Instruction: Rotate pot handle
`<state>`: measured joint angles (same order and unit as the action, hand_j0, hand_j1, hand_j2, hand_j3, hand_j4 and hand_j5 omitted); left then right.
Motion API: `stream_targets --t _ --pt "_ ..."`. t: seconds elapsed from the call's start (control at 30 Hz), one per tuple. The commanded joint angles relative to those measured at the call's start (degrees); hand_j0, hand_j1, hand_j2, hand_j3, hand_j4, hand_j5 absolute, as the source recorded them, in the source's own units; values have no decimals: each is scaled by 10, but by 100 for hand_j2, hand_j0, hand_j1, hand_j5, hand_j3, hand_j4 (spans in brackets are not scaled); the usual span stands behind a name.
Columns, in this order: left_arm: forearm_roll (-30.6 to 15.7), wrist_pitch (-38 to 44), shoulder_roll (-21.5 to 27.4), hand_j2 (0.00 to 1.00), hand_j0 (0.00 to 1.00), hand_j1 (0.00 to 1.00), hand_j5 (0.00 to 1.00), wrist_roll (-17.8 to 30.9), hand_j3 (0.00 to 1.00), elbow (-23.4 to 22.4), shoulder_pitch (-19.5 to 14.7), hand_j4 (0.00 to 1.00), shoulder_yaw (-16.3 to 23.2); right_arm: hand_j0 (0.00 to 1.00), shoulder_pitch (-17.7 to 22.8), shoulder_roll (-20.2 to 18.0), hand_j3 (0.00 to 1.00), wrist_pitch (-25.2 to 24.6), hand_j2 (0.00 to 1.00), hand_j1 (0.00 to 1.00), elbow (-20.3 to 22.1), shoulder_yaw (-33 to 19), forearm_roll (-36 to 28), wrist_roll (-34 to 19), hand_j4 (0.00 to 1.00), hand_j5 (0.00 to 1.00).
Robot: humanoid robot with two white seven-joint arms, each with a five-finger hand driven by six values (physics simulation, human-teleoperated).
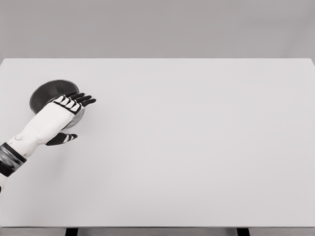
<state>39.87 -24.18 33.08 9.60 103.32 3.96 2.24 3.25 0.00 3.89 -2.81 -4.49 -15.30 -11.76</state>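
Reaching in from the near-left corner, the left hand (61, 115) lies flat over the pot (49, 93), fingers (81, 100) stretched out straight and held close together, thumb splayed off toward the near side; it grips nothing that I can see. The pot sits partly under and just beyond the hand, a dark round vessel whose rim shows on the far-left side of the knuckles. Its handle is hidden, probably beneath the palm, so I cannot tell which way it points.

My worry is that a flat, open hand pushing sideways would slide the whole pot instead of turning it about its own centre. The left edge of the table (197, 147) lies close beyond the pot on the hand's outer side, so a shove that way could carry it off. A glancing push might also tip the rim.

Off the fingertips, to the right and toward the far edge, the white tabletop runs wide, giving plenty of room to sweep. The right arm does not show.
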Motion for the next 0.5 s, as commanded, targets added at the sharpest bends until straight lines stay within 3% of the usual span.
stream_targets --t 0.0,0.47 --pt "-3 2 4 100 100 100 100 0 100 0 0 100 0 100 0 0 100 0 100 100 0 0 0 0 100 100" --pt "-7 27 21 100 100 100 100 0 100 0 20 100 -7 100 0 0 100 0 100 100 0 0 0 0 100 100"
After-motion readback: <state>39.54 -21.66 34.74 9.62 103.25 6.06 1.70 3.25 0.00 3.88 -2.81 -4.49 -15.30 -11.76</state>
